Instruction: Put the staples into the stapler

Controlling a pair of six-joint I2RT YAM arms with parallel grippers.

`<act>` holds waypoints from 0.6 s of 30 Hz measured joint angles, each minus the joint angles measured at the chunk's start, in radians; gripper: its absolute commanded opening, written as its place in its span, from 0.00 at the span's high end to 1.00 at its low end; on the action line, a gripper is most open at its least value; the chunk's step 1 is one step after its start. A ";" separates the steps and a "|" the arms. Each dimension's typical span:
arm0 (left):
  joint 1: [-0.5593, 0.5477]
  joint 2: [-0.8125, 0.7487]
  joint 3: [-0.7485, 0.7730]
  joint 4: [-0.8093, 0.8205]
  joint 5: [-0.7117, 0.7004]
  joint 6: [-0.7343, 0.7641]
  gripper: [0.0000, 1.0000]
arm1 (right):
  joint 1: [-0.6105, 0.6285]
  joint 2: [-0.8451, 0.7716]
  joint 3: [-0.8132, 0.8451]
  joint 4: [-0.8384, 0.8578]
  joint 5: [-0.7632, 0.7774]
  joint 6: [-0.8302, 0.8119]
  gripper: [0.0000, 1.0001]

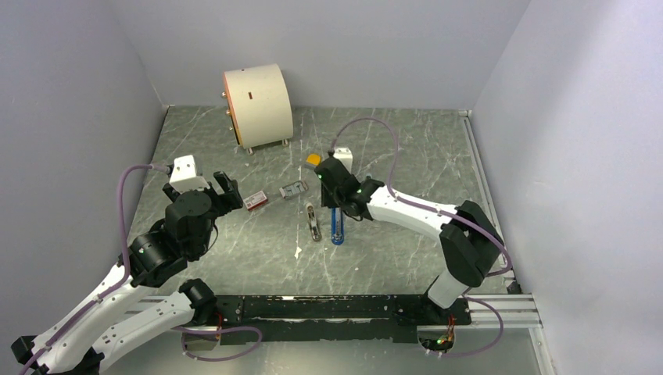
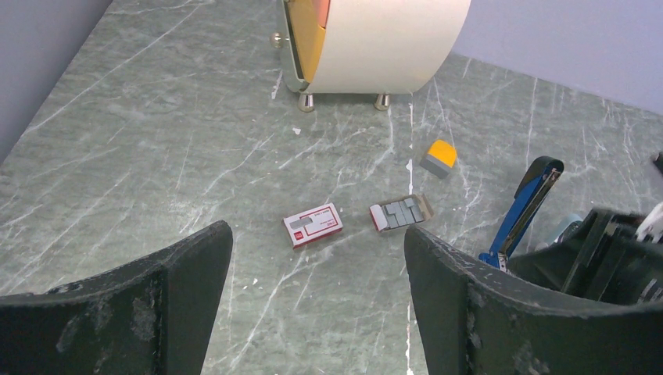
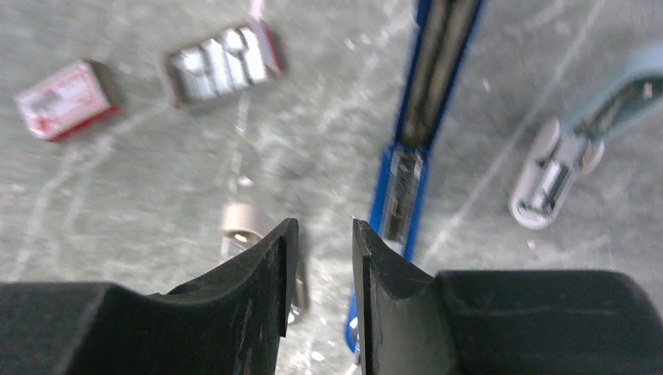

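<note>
The blue stapler (image 1: 337,230) (image 2: 525,205) lies opened near the table's middle, and its long channel (image 3: 438,70) faces up. A silvery piece (image 3: 402,187) sits in that channel, but it is too blurred to tell whether it is staples. More staples (image 2: 403,212) (image 3: 223,62) (image 1: 293,190) lie as several grey strips in a small open tray to the left. My right gripper (image 3: 324,226) (image 1: 335,209) hovers over the stapler's middle, narrowly open with nothing between its fingers. My left gripper (image 2: 317,230) (image 1: 207,187) stands wide open and empty, left of the tray.
A red-and-white box (image 2: 313,225) (image 1: 255,201) lies beside the tray. A grey-beige bar (image 1: 313,223) (image 3: 242,223) lies just left of the stapler. A pale-blue tool (image 3: 559,168) is on the stapler's right. An orange-topped block (image 2: 439,156) and a large round white drum (image 1: 258,103) stand farther back.
</note>
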 measured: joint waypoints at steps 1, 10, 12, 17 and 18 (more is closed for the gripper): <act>0.000 0.000 0.000 0.000 0.000 0.000 0.15 | -0.001 0.004 0.028 0.000 -0.012 -0.018 0.62; 0.000 -0.014 0.000 0.000 -0.001 -0.001 0.15 | -0.001 0.238 0.350 0.014 -0.127 -0.171 0.57; 0.000 -0.016 0.000 0.000 0.000 -0.001 0.15 | -0.001 0.315 0.407 0.004 -0.150 -0.198 0.58; 0.000 -0.010 0.000 0.000 0.000 0.000 0.15 | 0.000 0.441 0.489 -0.018 -0.178 -0.246 0.61; 0.000 -0.009 0.000 0.000 0.000 0.000 0.15 | 0.000 0.458 0.505 -0.024 -0.183 -0.253 0.60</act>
